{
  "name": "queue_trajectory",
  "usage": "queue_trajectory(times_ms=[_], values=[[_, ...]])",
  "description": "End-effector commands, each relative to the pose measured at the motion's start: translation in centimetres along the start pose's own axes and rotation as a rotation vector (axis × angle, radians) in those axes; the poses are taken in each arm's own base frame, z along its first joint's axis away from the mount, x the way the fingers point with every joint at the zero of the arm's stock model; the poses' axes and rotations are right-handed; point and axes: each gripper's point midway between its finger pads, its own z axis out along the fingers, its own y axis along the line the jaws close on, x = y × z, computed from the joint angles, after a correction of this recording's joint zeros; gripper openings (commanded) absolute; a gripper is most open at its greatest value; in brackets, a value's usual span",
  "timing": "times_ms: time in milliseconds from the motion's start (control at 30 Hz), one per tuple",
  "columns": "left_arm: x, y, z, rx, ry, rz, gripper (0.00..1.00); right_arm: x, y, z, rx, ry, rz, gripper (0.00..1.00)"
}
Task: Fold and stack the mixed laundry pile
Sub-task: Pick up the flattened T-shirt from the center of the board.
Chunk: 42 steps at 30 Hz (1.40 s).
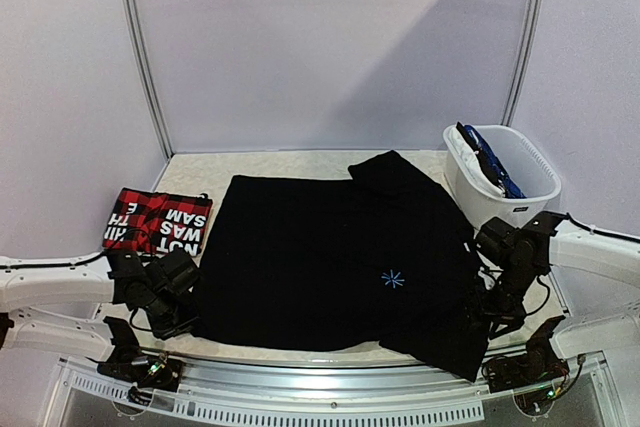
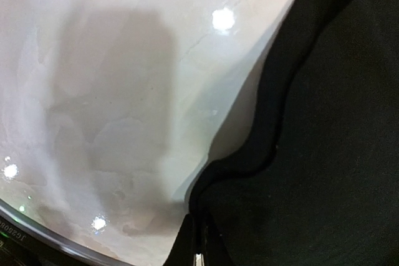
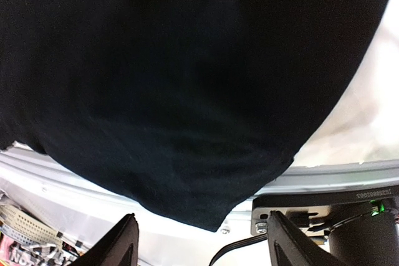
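Between the left fingers (image 2: 192, 250), pinched shut on its hem, and the right fingers (image 3: 121, 247), apart near its overhanging corner, lay one black garment (image 1: 330, 267); pulled one-sidedly, it could slide off the table (image 1: 300, 162). Beyond the right fingers stood one basket (image 1: 480, 202); beyond the left, one red-black plaid garment (image 1: 155, 222); inside the basket, white, black and blue garments (image 1: 490, 162).

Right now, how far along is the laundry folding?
Done: the red-black plaid garment lies folded at the table's far left. In hand: the black garment is spread flat, not yet folded; the left gripper is shut on its left edge, and the right gripper is open near its hanging right corner. Left: fold and stack it, then the white, black and blue garments in the white basket.
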Motion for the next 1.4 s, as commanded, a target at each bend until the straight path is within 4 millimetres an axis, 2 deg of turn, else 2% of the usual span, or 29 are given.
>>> queue_trajectory(times_ms=[0,333,667,1167,1367], values=[[0.2,0.3,1.4,-0.034,-0.004,0.045,0.0,1.7,0.2,1.0,-0.02,0.042,0.023,0.73],[-0.1,-0.4,1.2,-0.041,-0.01,0.068,0.0,3.6,-0.9,2.7,-0.003,0.084,0.025,0.77],[-0.3,-0.7,0.9,-0.057,-0.012,0.086,0.0,2.9,-0.9,4.0,-0.018,0.063,0.03,0.72],[-0.3,-0.9,0.9,-0.064,-0.01,0.085,0.0,1.0,-1.2,5.5,-0.006,-0.013,0.03,0.54],[-0.4,-1.2,0.6,-0.069,-0.015,0.09,0.0,0.8,-1.2,5.2,0.006,-0.03,0.011,0.34]])
